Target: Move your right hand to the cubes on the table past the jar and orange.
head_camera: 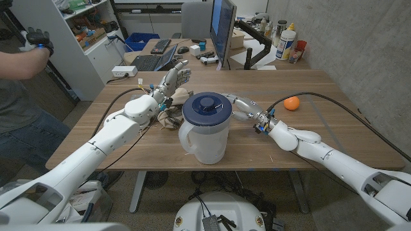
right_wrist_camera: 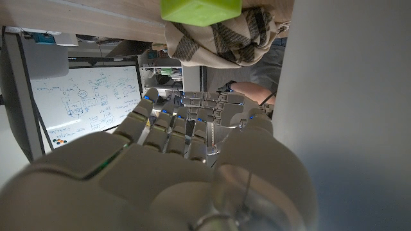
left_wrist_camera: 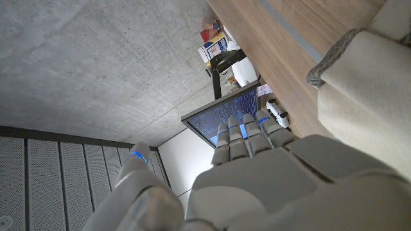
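A white jar [head_camera: 204,131] with a dark blue lid stands at the table's middle. The orange [head_camera: 292,102] lies to its right, near my right forearm. My right hand [head_camera: 242,108] reaches in behind the jar, fingers apart and holding nothing. In the right wrist view its fingers [right_wrist_camera: 170,125] point toward a green cube [right_wrist_camera: 200,9] beside a striped cloth [right_wrist_camera: 221,35]. The cloth [head_camera: 170,119] lies left of the jar, partly hidden by it. My left hand [head_camera: 174,78] is raised above that spot, fingers spread and empty.
A black cable [head_camera: 340,109] runs over the table's right side. A monitor [head_camera: 222,29], a laptop [head_camera: 154,61] and bottles [head_camera: 286,40] stand on the desk behind. A person [head_camera: 19,70] with a black glove stands at the left.
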Controlling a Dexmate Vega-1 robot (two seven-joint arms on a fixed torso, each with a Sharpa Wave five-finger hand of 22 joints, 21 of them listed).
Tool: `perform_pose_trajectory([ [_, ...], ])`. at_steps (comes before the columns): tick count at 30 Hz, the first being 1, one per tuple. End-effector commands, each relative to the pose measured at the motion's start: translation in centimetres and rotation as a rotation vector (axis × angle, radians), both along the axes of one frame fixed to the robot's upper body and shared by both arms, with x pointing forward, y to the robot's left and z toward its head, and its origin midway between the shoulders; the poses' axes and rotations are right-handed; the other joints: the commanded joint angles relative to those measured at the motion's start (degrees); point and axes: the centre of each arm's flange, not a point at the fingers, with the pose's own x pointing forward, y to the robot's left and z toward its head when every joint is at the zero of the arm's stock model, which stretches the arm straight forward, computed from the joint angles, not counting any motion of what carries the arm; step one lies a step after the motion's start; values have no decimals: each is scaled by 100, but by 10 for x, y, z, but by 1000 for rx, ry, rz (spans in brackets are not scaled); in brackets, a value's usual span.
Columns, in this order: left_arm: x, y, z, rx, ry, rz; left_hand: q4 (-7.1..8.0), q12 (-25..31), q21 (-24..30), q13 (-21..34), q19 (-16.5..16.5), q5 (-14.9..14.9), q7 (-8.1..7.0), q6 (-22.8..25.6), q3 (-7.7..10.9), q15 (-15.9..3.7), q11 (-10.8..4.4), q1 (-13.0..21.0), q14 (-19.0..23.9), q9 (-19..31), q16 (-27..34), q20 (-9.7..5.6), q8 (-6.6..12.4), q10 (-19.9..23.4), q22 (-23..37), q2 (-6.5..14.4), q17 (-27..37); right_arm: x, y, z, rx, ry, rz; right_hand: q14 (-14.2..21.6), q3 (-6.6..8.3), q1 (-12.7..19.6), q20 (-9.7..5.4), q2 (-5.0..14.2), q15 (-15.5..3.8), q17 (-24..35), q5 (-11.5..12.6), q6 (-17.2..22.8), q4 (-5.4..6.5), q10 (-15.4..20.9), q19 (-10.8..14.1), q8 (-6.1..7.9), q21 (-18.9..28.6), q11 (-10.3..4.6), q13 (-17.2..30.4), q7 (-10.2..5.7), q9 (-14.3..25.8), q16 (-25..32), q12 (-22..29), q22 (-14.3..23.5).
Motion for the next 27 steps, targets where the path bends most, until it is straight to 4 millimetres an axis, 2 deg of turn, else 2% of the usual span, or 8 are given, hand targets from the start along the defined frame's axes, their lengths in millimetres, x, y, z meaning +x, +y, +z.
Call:
perform_pose_trajectory([
  [1, -3, 2, 4, 4, -7, 11, 19, 21, -17, 6, 45, 35, 8, 74, -22, -4, 6, 65, 57, 33, 25, -66, 23, 45, 18, -6, 21, 4, 7, 1, -68, -31, -15, 16, -2, 70, 35, 25, 5, 31, 34, 19, -43, 28, 20, -23, 4, 29, 30, -30, 22, 0, -33, 15],
  [14, -8, -4, 7, 13, -18, -8, 20, 23, -36, 6, 54, 44, 4, 79, -33, -4, 21, 70, 60, 33, 24, -66, 22, 52, 18, -3, 21, 5, 18, 0, -134, -45, -34, -56, 3, 115, 157, 9, 100, 33, 30, -6, -72, -21, -15, -45, -9, 47, 34, -54, 22, -21, -52, 15],
  [27, -25, -10, 17, 42, -51, -27, 22, 22, -57, 7, 61, 52, 5, 92, -46, -5, 24, 75, 58, 34, 22, -59, 24, 51, 19, 0, 22, 6, 26, -5, -184, -25, -58, -87, -5, 122, 251, -8, 155, 37, 23, -42, -80, -68, -47, -65, -18, 54, 37, -41, 23, -19, -67, 16],
])
